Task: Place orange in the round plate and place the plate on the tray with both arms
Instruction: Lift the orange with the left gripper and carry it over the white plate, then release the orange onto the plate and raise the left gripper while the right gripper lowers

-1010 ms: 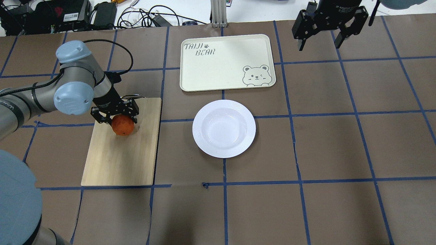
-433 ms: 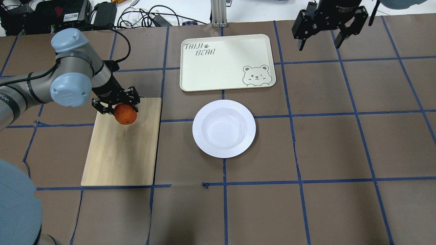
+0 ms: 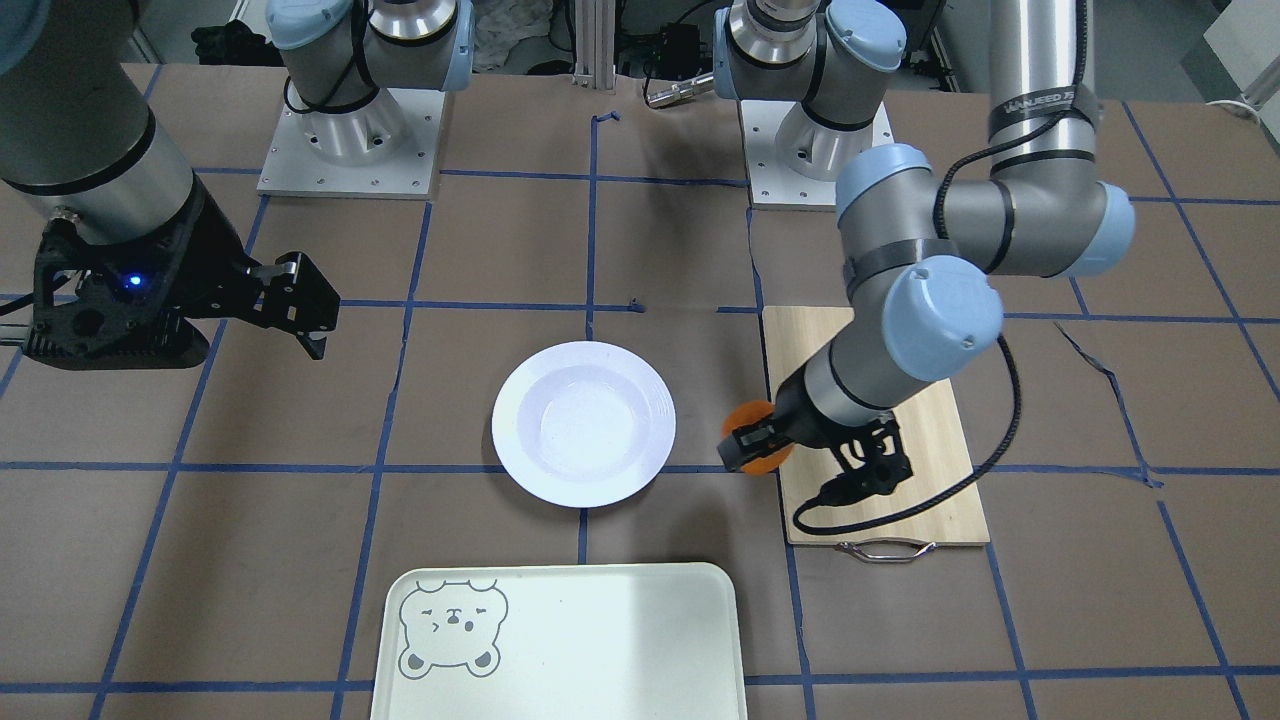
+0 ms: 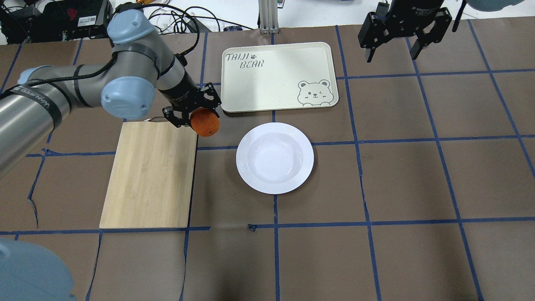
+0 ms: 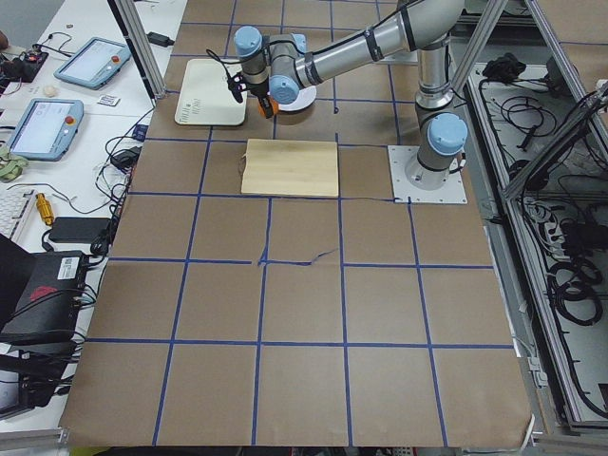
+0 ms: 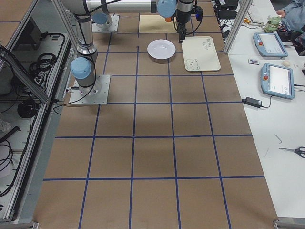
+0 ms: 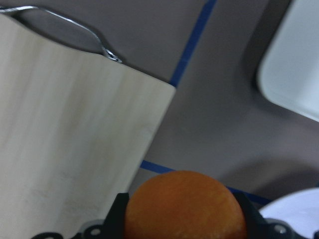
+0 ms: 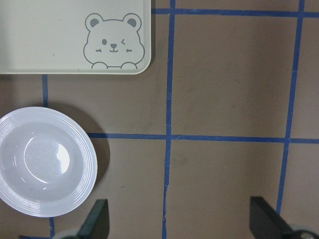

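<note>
Clamped between the closed fingers of the left gripper (image 4: 200, 116), the orange (image 4: 205, 122) hangs above the table. It sits just off the corner of the bamboo board (image 4: 152, 175), which lies immediately behind the fingers. The round plate (image 4: 274, 158) sits empty a short way ahead of the fingertips. The tray (image 4: 276, 77) lies bare to one side of them, just past the plate. Well apart from all this, at the far side of the tray, the right gripper (image 4: 393, 52) hovers with its fingers spread wide, gripping nothing.

By these pictures only the pick-up is done. The fruit has yet to be set in the plate's sunken centre, and the two-armed lift of the plate onto the tray has not begun.

The count is one orange, one plate, one tray, one board and two arms.
</note>
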`<state>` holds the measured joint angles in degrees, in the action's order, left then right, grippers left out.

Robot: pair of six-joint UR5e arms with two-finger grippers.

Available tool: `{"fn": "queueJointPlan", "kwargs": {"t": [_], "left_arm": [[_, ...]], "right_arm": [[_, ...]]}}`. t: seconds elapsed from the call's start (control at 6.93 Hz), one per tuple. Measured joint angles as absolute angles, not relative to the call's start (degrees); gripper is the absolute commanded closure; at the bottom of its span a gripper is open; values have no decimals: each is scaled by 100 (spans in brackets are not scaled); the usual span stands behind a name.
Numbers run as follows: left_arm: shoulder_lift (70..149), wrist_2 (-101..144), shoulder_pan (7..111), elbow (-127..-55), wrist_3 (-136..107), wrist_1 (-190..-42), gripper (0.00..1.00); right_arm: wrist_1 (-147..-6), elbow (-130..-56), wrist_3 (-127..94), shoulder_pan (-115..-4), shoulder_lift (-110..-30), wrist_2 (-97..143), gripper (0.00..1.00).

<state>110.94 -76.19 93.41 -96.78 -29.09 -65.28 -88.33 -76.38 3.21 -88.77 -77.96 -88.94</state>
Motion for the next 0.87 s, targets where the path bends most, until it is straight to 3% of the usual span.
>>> {"fn": "queueJointPlan", "kwargs": {"t": [0.29,0.43,0.58,0.72,0.87], "left_arm": [[11259,-7235,9892,-9716,-3697,-6156,100],[11355,-7076,10061,-9752,-3933,-6061,94],[11450,-6962,10159,-9771,-4061,-5993,67],[11526,-6806,10238,-9778,-4151,-5962,11],[11569,-6654,10311,-9780,-4262,-5949,0]], "right_arm": [[-8833,-7638,319,-8877,-7796,-8895,0],[-8833,-7638,319,-8877,-7796,-8895,0],[-8831,-7638,323,-8877,-7796,-8895,0],[-8827,-7638,323,-8877,-7796,-8895,0],[-8827,-7640,319,-8877,-7791,-8892,0]]}}
